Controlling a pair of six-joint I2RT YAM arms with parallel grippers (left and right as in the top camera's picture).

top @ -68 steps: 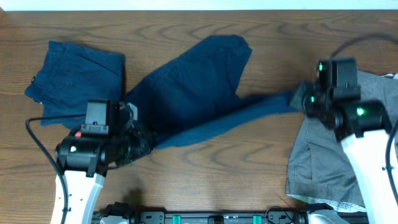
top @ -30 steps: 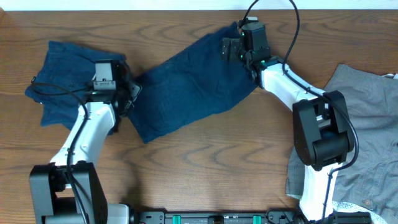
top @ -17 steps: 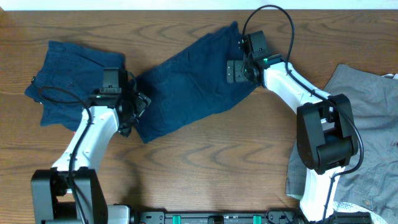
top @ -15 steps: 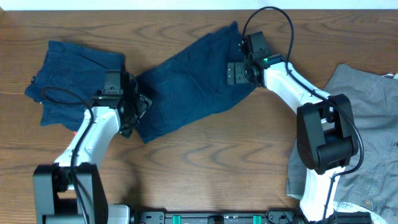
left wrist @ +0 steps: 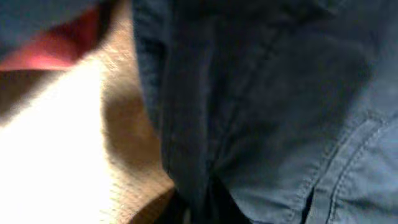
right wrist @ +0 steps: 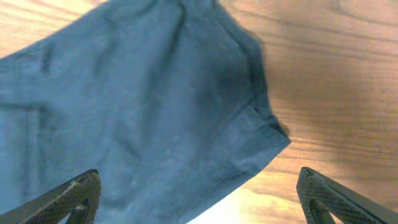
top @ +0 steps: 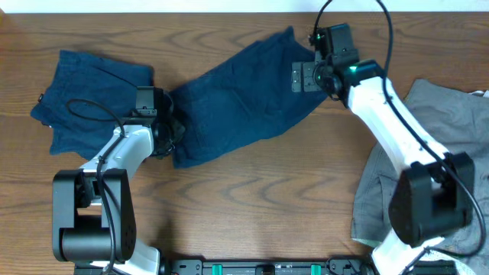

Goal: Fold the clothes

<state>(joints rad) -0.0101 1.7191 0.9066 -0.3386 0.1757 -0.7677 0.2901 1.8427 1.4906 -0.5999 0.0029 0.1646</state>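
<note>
We are looking at navy shorts (top: pixel 237 103) lying spread out diagonally across the middle of the table (top: pixel 260 206), running from near left to far right. A second navy garment (top: pixel 88 95) is lying folded at the far left, just beside the spread one. A grey garment (top: pixel 451 160) is lying crumpled at the right edge, well apart from the navy pair.

Our left gripper (top: pixel 164 130) is sitting at the near left end of the shorts, and its wrist view is filling with navy cloth (left wrist: pixel 261 106) pressed close to the lens, with stitched seams showing. Those fingers are clenched on the cloth.

Our right gripper (top: pixel 303 78) is hovering over the far right end of the shorts. In its wrist view the fingers (right wrist: pixel 68 196) are standing wide apart above the hem corner (right wrist: pixel 261 143), holding nothing.
</note>
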